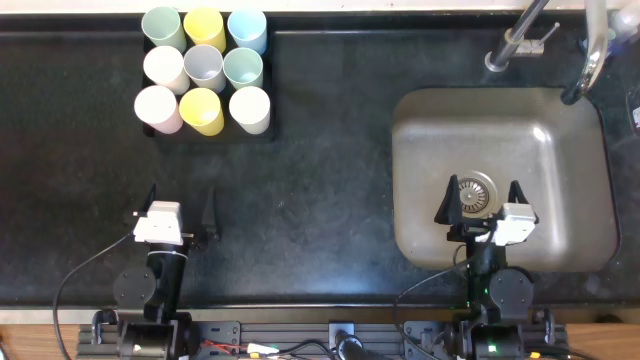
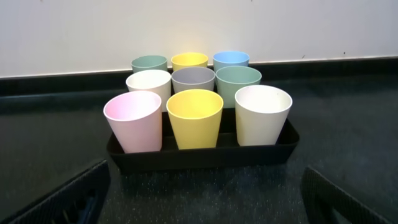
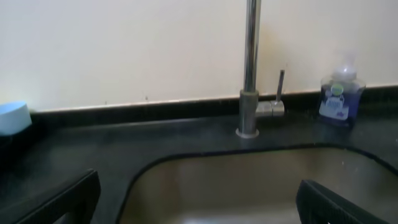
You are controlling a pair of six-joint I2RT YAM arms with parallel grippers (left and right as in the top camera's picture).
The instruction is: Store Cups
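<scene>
At the near edge of the dark countertop (image 1: pixel 320 150), two robot arms stand side by side. The left gripper (image 1: pixel 181 206) hovers well above bare worktop, its fingers spread wide with nothing between them. The right gripper (image 1: pixel 482 198), likewise spread wide and holding nothing, hangs over the steel sink (image 1: pixel 570 130), close to the round drain (image 1: pixel 478 192) as seen from above.

Farther back, straight ahead of the left gripper and well apart from it, a black tray (image 2: pixel 199 158) sits toward the rear of the counter. It carries nine cups, upright and mouths up, in three rows of three. The nearest row reads pink cup (image 2: pixel 134 121), yellow cup (image 2: pixel 194 118), cream cup (image 2: pixel 262 115). Behind them stand a white cup (image 2: pixel 148 82), a grey cup (image 2: pixel 193 79) and a green cup (image 2: pixel 238 78). The back row holds a second green cup (image 2: pixel 149 63), a second yellow cup (image 2: pixel 189 60) and a blue cup (image 2: pixel 231 59). The cups stand packed close together, filling the tray from wall to wall.

Beyond the sink, at the back of the counter, a chrome tap (image 3: pixel 250 68) rises from the worktop with its lever to one side. A blue soap bottle (image 3: pixel 339 98) stands near it. A pale wall (image 2: pixel 199 25) closes the scene behind tray and tap.
</scene>
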